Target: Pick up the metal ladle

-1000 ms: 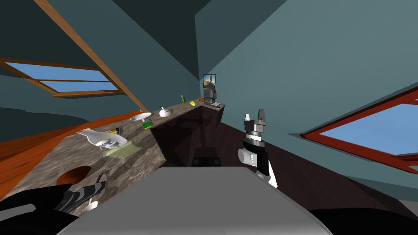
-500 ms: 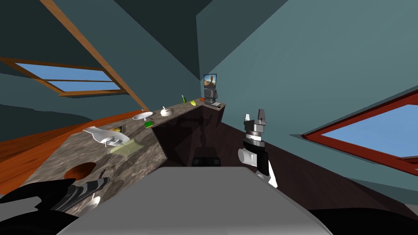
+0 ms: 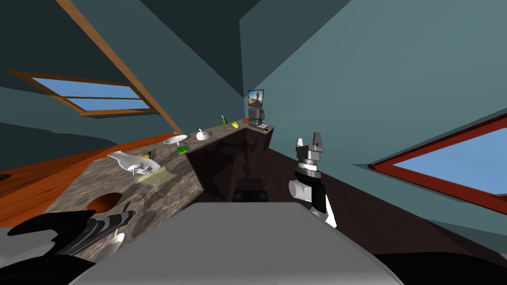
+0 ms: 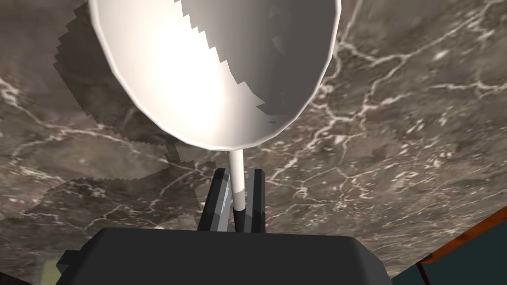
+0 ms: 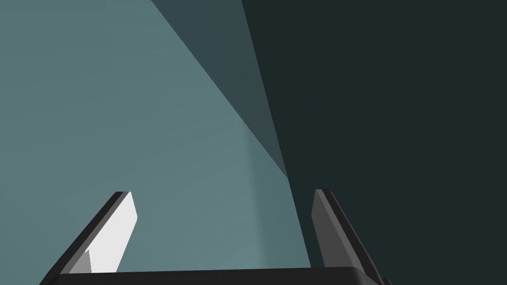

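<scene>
Left to right: my left gripper is pinching the ladle by its thin handle, pale bowl casting shadow on the veined stone counter, a round opening, white jug and pale green mat lying beyond, my right gripper idling spread, well apart.

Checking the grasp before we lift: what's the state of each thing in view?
ladle: thin handle gripped, bowl over the marbled counter; can't tell whether it touches.
left gripper: shut on the ladle's handle.
right gripper: open, holding nothing, raised beside the chest.
green bottle: upright at the counter's far end.
</scene>
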